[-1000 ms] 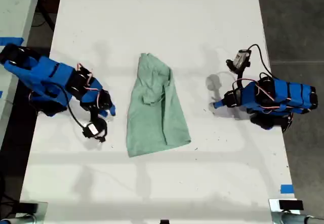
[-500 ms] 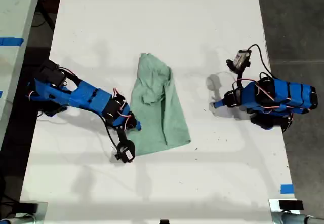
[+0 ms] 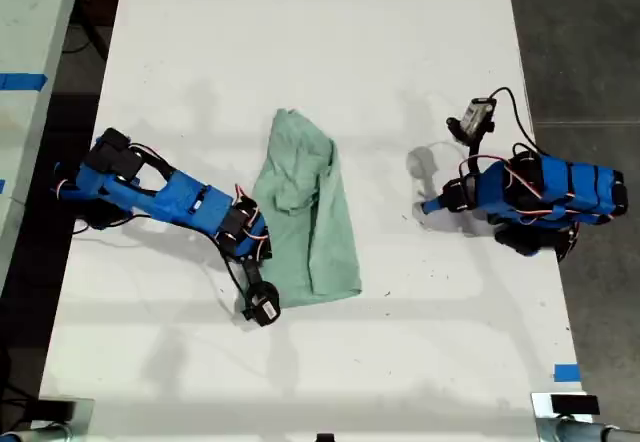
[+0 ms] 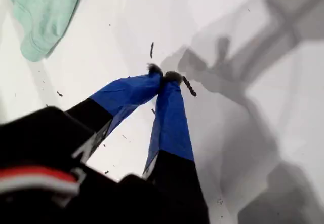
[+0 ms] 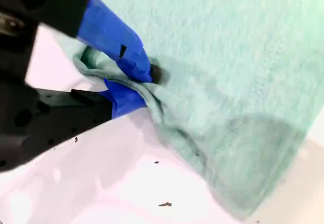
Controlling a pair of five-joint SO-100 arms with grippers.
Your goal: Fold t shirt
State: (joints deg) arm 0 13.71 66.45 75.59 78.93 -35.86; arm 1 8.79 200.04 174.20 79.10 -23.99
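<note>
T shirt (image 3: 307, 218): one, mint-green, wrinkled long bundle mid-table (image 3: 300, 42). Two blue arms. My second gripper (image 5: 139, 82), on exterior view's left, pinches shirt's edge. My first gripper (image 4: 164, 75), on exterior view's right, jaws together, holds nothing, well apart from shirt.

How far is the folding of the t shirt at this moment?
Done: the t shirt already lies as a long narrow bundle on the table. In hand: my second gripper is pinching its edge. My first gripper rests shut on bare table. Left: folding the bundle shorter.
</note>
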